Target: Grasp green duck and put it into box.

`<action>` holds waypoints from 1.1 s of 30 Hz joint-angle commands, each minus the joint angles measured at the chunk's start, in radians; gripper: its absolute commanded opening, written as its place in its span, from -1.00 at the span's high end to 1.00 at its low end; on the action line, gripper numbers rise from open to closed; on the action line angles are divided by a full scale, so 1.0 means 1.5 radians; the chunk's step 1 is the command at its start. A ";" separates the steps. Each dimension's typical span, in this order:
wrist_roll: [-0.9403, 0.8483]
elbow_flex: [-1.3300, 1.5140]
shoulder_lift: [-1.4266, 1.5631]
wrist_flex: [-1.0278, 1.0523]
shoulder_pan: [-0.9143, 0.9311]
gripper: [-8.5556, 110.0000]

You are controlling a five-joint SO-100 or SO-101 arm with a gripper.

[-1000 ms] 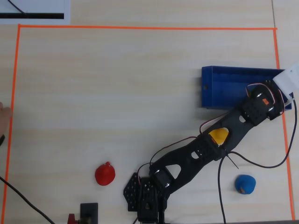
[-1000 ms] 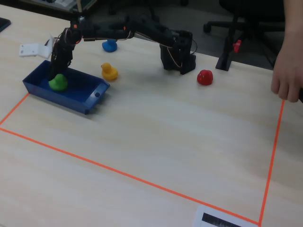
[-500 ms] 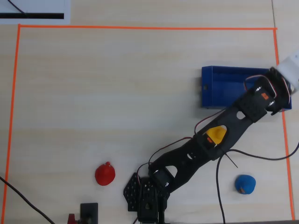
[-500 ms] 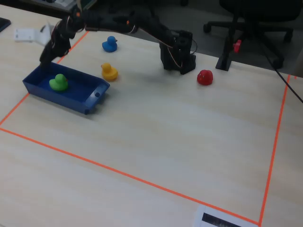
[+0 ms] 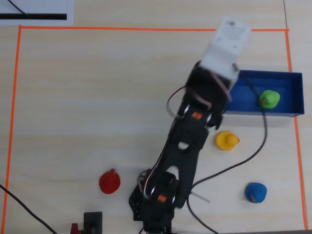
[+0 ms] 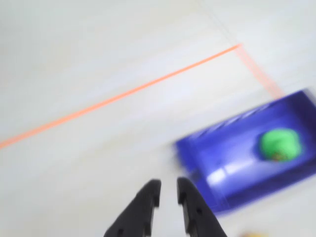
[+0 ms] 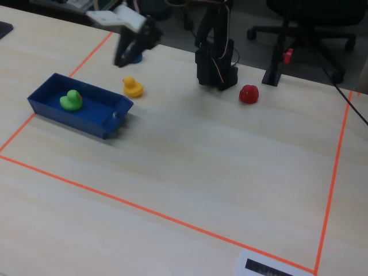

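— What do you have closest to you in the wrist view?

— Your two dark fingers [image 6: 168, 193], nearly closed with a thin gap between them and nothing held. They hang above bare counter [image 6: 74, 163], just beside the near corner of the box [image 6: 232, 173].

— And the green duck?

— You see it lying inside the box, near the end farthest from the arm [image 5: 187, 146] in the overhead view. The green duck [image 5: 268, 99] is a small, bright green, rounded shape with a tiny reddish mark on it; in the wrist view it is blurred. It sits free on the dark blue floor, clear of the low walls.

— What lies around it?

— In the overhead view a yellow duck [image 5: 226, 140] stands on the counter just below the box, a blue duck [image 5: 255, 192] farther down, and a red toy [image 5: 109, 182] well apart at lower left. Orange tape [image 5: 146, 29] frames the work area.
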 commanded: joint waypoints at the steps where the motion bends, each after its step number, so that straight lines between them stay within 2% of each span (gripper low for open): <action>1: 0.011 0.351 0.265 -0.041 -0.069 0.85; 9: 0.011 0.698 0.543 -0.047 -0.122 0.85; 17: 0.011 0.891 0.708 -0.033 -0.173 0.85; 28: 0.014 0.965 0.749 0.007 -0.282 0.85; 33: 0.013 0.982 0.793 0.063 -0.284 0.85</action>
